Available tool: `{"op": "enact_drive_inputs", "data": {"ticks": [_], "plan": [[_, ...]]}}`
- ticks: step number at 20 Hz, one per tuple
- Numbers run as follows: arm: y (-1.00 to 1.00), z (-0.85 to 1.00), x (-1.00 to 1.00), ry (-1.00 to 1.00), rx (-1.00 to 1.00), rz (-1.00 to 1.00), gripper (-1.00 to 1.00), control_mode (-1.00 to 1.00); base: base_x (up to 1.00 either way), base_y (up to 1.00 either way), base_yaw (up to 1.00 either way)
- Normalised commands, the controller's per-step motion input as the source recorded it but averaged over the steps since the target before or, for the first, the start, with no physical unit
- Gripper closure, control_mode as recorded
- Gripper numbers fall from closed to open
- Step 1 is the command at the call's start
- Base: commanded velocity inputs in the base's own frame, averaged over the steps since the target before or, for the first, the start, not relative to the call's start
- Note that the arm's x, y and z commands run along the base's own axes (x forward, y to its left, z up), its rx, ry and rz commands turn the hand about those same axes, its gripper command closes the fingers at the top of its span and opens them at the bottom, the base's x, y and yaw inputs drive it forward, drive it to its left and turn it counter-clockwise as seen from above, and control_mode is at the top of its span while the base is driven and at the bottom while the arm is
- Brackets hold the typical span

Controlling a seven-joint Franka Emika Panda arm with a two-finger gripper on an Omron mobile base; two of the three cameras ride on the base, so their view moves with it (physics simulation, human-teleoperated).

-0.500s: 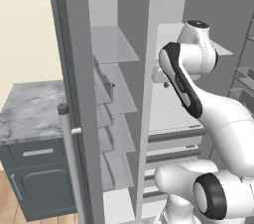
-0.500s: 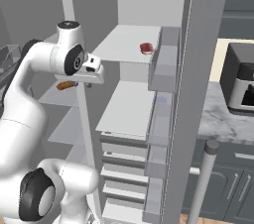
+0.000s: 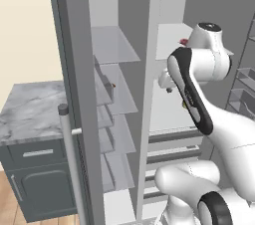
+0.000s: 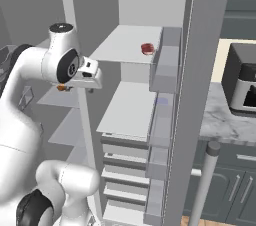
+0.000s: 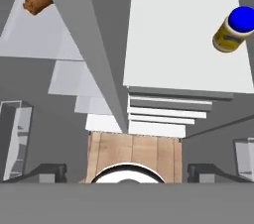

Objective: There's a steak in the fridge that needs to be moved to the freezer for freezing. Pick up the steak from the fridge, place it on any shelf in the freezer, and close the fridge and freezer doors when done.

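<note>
Right base view: the steak (image 4: 147, 48), a small red slab, lies on the upper white shelf (image 4: 120, 45) of the fridge (image 4: 131, 110), near that shelf's right edge and just beside the bins of the open fridge door (image 4: 200, 95). The hand (image 4: 90, 76) sits at the end of the white arm (image 4: 30, 85), in front of the grey divider between the two compartments and well apart from the steak. A small orange-brown item (image 4: 62, 88) shows just below the arm's wrist, on the freezer side. A dark appliance (image 4: 242, 85) stands on the marble desk (image 4: 225, 120) to the right of the unit.

Left base view: the freezer (image 3: 117, 114) stands open, its glassy shelves (image 3: 119, 89) stacked one above another behind the open freezer door (image 3: 74, 84) with its silver bar handle (image 3: 69, 164). The arm (image 3: 199, 94) reaches across in front of the fridge; a sliver of red (image 3: 184, 42) shows just behind its upper joint.

Hand view: the camera looks down the front of the unit. The fingertips (image 5: 47, 172) stand wide apart with nothing between them. A yellow jar with a blue lid (image 5: 234, 29) rests on a white fridge shelf (image 5: 173, 34), the orange-brown item (image 5: 37, 0) lies on a freezer shelf, and wooden floor (image 5: 134, 151) shows below.
</note>
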Motion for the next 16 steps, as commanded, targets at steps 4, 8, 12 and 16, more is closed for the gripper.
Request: {"op": "enact_drive_inputs", "data": {"ticks": [4,8,12,16], "plan": [[-0.33,0.02,-0.41,-0.09,-0.08,0.11,-1.0,-1.0,0.0,0.0,0.0],[-0.44,0.25,-0.14,-0.12,-0.03,0.07,-1.0,-1.0,0.0,0.0,0.0],[-0.4,0.4,0.0,-0.05,0.0,0.02,-1.0,-1.0,0.0,0.0,0.0],[-0.16,0.54,0.0,-0.06,0.0,0.0,-1.0,-1.0,0.0,0.0,0.0]]}}
